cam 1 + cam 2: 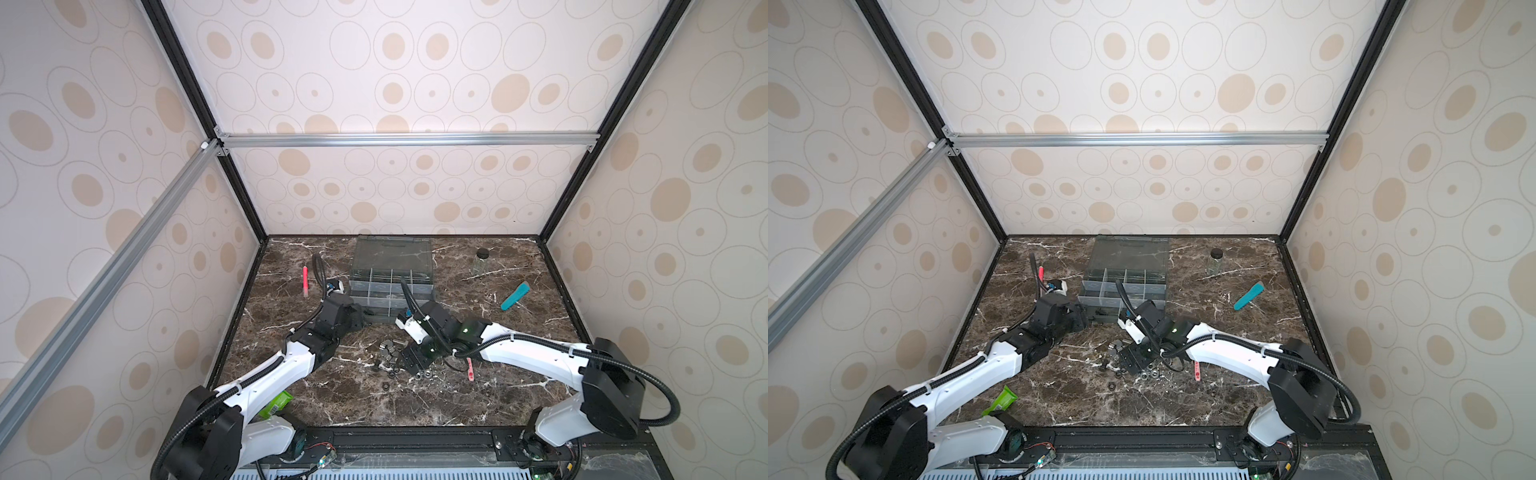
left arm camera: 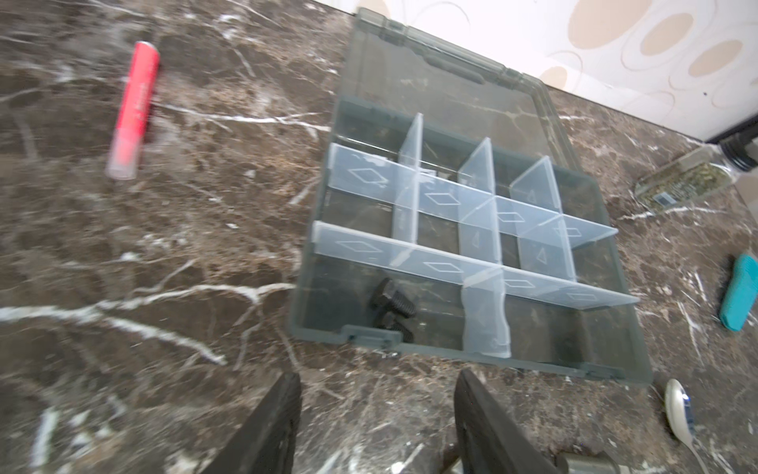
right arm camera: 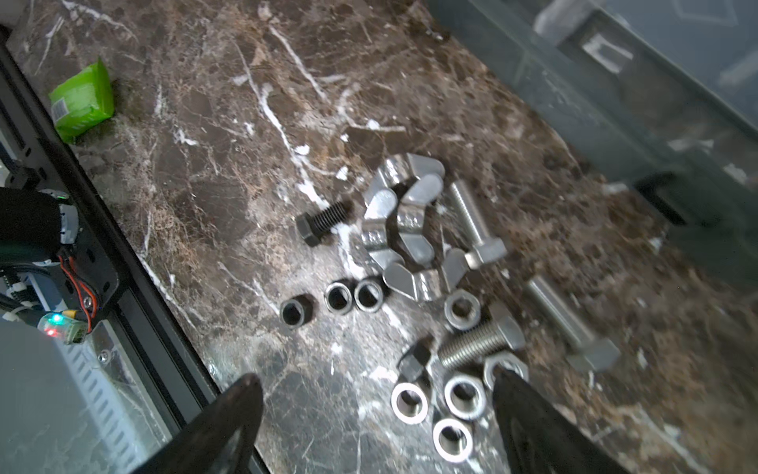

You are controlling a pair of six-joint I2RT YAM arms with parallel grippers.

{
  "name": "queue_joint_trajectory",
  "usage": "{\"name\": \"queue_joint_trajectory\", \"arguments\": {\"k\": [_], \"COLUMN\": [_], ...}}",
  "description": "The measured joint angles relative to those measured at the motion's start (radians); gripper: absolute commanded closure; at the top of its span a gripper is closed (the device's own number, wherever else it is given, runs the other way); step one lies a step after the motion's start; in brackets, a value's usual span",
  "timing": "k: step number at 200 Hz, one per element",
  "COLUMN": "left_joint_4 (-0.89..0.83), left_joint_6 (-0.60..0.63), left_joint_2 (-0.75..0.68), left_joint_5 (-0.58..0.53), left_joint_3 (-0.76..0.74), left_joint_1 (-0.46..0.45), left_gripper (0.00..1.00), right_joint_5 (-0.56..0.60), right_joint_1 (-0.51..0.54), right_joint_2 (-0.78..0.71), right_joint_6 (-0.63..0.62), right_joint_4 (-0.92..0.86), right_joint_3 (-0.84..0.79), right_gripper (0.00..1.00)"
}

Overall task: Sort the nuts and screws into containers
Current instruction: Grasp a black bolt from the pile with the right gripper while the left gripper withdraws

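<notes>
The grey organizer box [image 1: 358,286] lies open at the table's back middle, its containers [image 2: 439,242] split by translucent dividers. Two black screws [image 2: 391,303] lie in its near-left compartment. My left gripper [image 2: 377,381] hangs open and empty just before the box's near edge. Loose screws and nuts [image 1: 388,355] lie heaped in front of the box. The heap holds silver wing nuts [image 3: 404,221], silver screws [image 3: 476,221], a black screw [image 3: 324,221], black nuts [image 3: 295,312] and silver nuts [image 3: 409,402]. My right gripper [image 3: 375,381] stands open over the heap, one fingertip beside a silver nut.
A red marker [image 1: 305,280] lies left of the box. A black-capped glass jar [image 1: 481,261] and a teal tool [image 1: 515,296] lie to its right. A pink-handled spoon [image 1: 470,370] is partly under my right arm. A green packet [image 3: 82,100] sits at the front left edge.
</notes>
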Motion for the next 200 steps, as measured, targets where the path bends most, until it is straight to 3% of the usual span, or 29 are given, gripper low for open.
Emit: {"name": "queue_joint_trajectory", "arguments": {"k": [37,93,150,200], "left_joint_4": [-0.054,-0.108,-0.118,-0.117], "left_joint_6": [-0.013,-0.038,-0.056,-0.062], "left_joint_2": [-0.146,-0.333,-0.370,-0.373], "left_joint_5": [0.006,0.040,0.093,0.122], "left_joint_3": [-0.070,-0.170,-0.230,-0.252], "left_joint_1": [0.080,0.204,0.254,0.270], "left_gripper": [0.38,0.38,0.37,0.37], "right_joint_5": [-0.059,-0.106,-0.106,-0.072], "right_joint_1": [0.019,0.058,0.093,0.116], "right_joint_2": [0.139,0.329,0.464,0.497], "right_joint_6": [-0.090,-0.193,-0.243,-0.256], "right_joint_4": [0.006,-0.018,-0.064,-0.076], "right_joint_3": [0.122,0.295,0.367,0.379], "right_gripper": [0.13,0.25,0.33,0.38]}}
